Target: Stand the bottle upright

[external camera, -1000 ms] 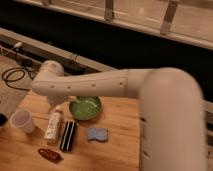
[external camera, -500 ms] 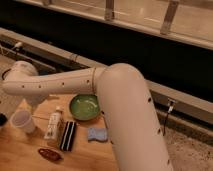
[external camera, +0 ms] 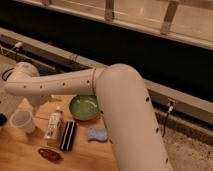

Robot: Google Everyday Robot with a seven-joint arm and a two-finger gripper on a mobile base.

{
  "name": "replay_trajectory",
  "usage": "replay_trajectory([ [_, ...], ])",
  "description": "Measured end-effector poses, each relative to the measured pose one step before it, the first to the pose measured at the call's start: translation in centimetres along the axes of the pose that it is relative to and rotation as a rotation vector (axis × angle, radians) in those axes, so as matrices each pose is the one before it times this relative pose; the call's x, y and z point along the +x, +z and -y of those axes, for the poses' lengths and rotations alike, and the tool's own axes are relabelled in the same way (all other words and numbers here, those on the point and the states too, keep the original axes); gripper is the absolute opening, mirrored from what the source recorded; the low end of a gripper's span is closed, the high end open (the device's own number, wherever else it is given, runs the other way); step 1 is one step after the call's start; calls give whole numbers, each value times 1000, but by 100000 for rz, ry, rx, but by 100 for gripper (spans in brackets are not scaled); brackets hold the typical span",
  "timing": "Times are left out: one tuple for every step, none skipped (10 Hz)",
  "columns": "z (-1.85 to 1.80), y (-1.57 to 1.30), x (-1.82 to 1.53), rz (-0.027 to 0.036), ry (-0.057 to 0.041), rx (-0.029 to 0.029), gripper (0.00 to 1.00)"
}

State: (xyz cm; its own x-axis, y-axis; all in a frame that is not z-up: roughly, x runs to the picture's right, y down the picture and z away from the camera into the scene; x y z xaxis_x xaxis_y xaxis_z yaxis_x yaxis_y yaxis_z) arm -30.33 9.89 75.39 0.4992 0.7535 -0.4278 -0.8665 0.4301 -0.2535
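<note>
We swing our arm (external camera: 60, 86) leftward, its bulky link now mid-view rather than at the right, the gripper out of sight.

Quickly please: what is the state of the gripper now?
Gripper: hidden behind the arm's left end, near the cup; jaws open, holding nothing. The bottle lies on the table.

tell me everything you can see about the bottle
The bottle is small, slim, whitish plastic with a white cap and a pale label with yellowish marks. It lies on its side on the wooden table, cap toward the green bowl, between the white cup and the black bar. The gripper is hidden behind the arm's left end; nothing grips the bottle.
</note>
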Motion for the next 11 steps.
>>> replay_trajectory([
  [271,1227,682,-2196,4323,1506,80],
  [-283,939,612,-1962,2860,645,80],
  [-50,385,245,-725,1098,512,80],
  [144,-1,-20,36,281,95,80],
  [98,11,-18,24,127,71,80],
  [-167,-10,-3,-138,-300,-139,80],
  [-275,203,-74,-706,-1340,-135,80],
  [-856,225,-457,-733,-1895,-152,80],
  [-1158,376,-887,-1005,-2250,452,80],
  [-776,267,-571,-663,-1310,222,80],
  [-740,343,-402,-819,-1373,435,80],
])
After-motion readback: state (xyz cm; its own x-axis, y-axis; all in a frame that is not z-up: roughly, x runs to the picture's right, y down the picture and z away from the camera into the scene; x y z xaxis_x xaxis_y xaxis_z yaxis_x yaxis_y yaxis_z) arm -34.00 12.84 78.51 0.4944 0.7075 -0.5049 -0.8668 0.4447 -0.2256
